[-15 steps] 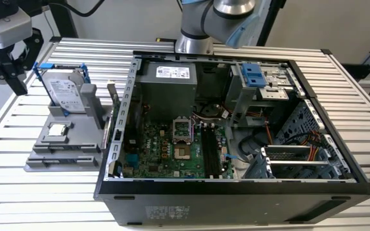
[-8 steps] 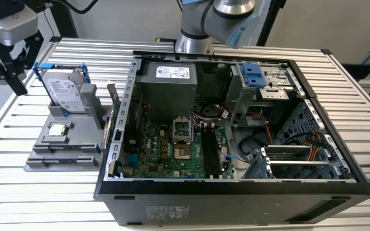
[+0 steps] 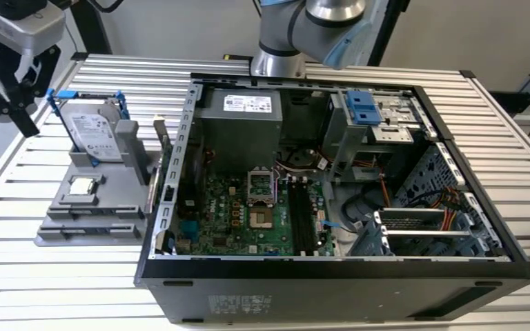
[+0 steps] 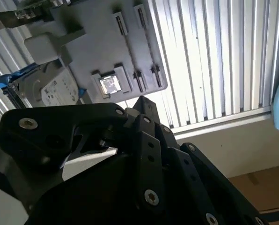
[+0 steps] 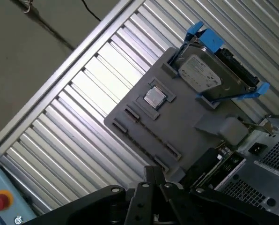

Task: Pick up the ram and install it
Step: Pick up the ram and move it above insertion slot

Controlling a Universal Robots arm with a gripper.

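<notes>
Item: the ram, a long, narrow, dark circuit-board stick with a pale label, apparently standing on its long edge in a slot of the grey moulded parts holder. In the exterior view it reads as a thin dark strip at the holder's six o'clock side, in one of two long slots, with the open black computer case beside the holder. Not yet lifted, not yet installed. On the same holder: silver hard drive in a blue frame at twelve o'clock, upright and tilted back; small square silver processor chip near the centre, lying flat. Inside the case: green motherboard with long black memory slots at its three o'clock side, seemingly vacant. Black linkage gripper: in both wrist views the jaws appear pressed together on nothing. In the exterior view it hangs at about ten o'clock from the holder, raised and well apart from the ram. Step in hand, as judged: the approach for pick-up. Handling note: the jaws need to part before descent, line up along the stick's long edge and close on its flat faces from straight above. The grey post stands away from the ram and leaves side room. All stands on a ribbed aluminium table.
</notes>
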